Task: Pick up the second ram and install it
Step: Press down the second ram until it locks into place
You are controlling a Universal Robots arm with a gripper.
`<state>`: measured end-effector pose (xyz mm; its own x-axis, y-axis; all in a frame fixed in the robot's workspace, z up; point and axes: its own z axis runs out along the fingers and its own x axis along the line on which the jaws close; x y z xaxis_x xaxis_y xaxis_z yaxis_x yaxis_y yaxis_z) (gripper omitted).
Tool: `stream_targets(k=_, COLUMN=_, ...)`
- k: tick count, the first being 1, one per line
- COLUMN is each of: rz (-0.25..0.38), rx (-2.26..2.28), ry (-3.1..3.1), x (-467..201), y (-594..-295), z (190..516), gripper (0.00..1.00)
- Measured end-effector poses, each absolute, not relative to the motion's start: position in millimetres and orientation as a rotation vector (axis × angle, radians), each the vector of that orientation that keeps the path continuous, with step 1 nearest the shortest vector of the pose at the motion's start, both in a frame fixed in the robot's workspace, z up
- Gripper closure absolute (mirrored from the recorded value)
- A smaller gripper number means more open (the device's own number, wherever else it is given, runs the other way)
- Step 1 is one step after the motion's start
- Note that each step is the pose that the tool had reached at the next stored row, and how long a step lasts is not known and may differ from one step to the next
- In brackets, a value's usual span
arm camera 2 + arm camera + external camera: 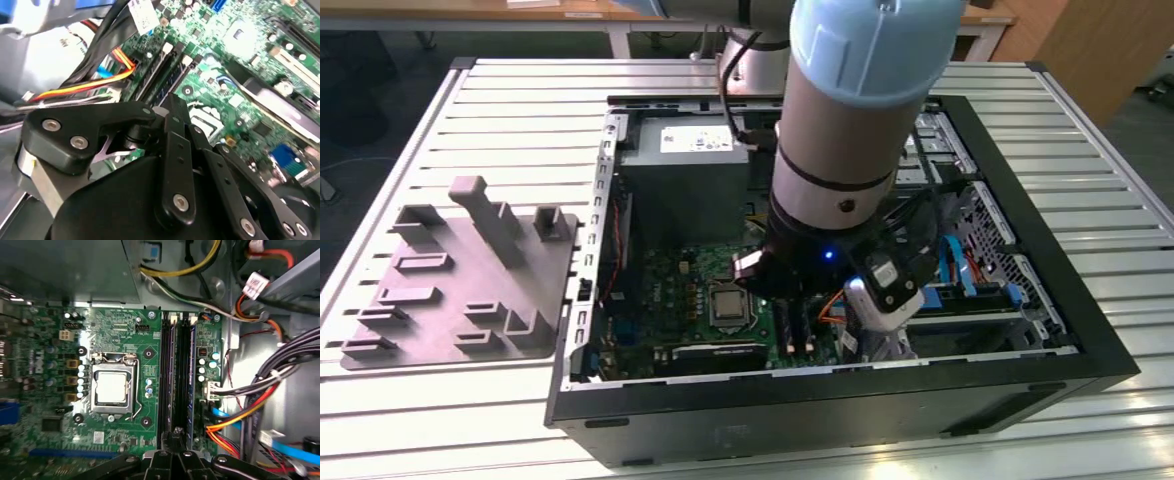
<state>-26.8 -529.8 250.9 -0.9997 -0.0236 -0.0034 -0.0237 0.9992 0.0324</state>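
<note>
Down in its motherboard (125, 335) slot sits the second ram (185, 375), long, dark, narrow; claw (172, 437) closed, empty.

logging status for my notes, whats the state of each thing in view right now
end effector: down inside the case, over the RAM slots
second ram: standing in a slot beside another stick
CPU socket: uncovered, no cooler on it
computer case: lying on its side, side panel off
grey fixture tray: holds no parts

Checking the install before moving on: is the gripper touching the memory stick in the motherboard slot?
Cannot tell. In the first wrist view the gripper sits right over the end of the memory stick, but its black fingers hide any contact or gap.
</note>
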Motion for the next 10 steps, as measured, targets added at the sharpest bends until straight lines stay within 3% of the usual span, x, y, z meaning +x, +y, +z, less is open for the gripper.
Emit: stream_targets(k=10, rz=0.051, rx=-0.037, ry=3.138, x=-26.7, y=-525.3, z=261.6, gripper=0.9)
